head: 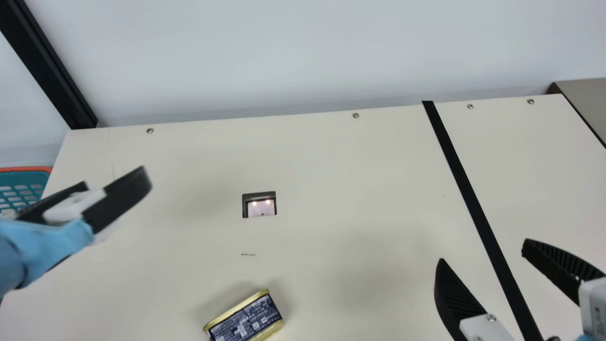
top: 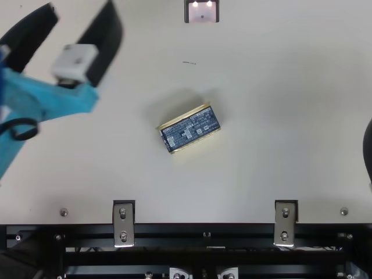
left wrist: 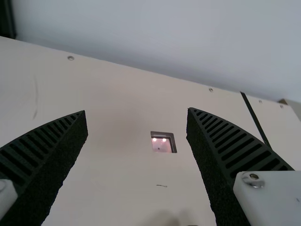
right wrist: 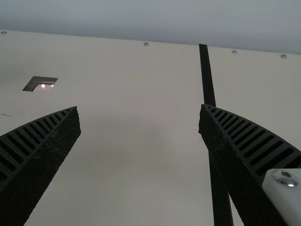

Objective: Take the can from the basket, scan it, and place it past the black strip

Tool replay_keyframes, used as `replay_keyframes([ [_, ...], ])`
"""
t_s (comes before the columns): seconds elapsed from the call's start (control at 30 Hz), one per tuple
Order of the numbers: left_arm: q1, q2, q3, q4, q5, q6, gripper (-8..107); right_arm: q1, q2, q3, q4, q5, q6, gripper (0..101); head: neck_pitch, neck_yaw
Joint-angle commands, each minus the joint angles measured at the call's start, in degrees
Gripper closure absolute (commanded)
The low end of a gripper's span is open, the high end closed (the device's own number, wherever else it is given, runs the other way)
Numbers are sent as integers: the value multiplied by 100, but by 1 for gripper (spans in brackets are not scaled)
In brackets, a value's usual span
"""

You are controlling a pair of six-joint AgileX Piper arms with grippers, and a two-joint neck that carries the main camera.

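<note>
Can [top: 190, 129] lies on tabletop [top: 279, 168], robot's side of scanner window [head: 260, 207]; long axis slants, right end farther out. Left hand [left wrist: 137, 110], spread and empty, is nearer: can lies rightward, closer to robot. Right hand [right wrist: 139, 107] also spread.

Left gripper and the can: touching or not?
Apart. The top view shows bare table between the left gripper and the can.

The worktop [head: 341, 170] looks smooth and matt, the scanner window [head: 260, 208] glossy like glass. Right of that window, the black strip [head: 461, 175] is matt; nearer than it, the can [head: 245, 318] has shiny gold metal rims; left, the basket [head: 23, 179] looks plastic.
</note>
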Motion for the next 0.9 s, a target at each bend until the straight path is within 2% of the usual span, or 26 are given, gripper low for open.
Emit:
replay_keyframes([
  [0.0,174,-301,133,185,61,-560,9,348,438,-138,-337,-233,310,0,-5,-11],
  [0.2,613,-929,529,563,254,-1055,9,862,1223,-591,-512,-495,307,0,-5,-11],
  [0.4,1053,-1474,942,810,381,-1283,9,1394,1922,-1150,-403,-470,-49,0,-5,-11],
  [0.5,1090,-1509,982,847,415,-1288,9,1530,2238,-1443,-99,-371,-510,0,-5,-11],
  [0.7,1140,-1561,1014,847,402,-1288,9,1494,2912,-2037,811,-29,-1832,0,-5,-11],
  [0.87,1140,-1561,1014,847,402,-1288,9,1134,3532,-2595,1713,494,-3247,0,-5,-11],
])
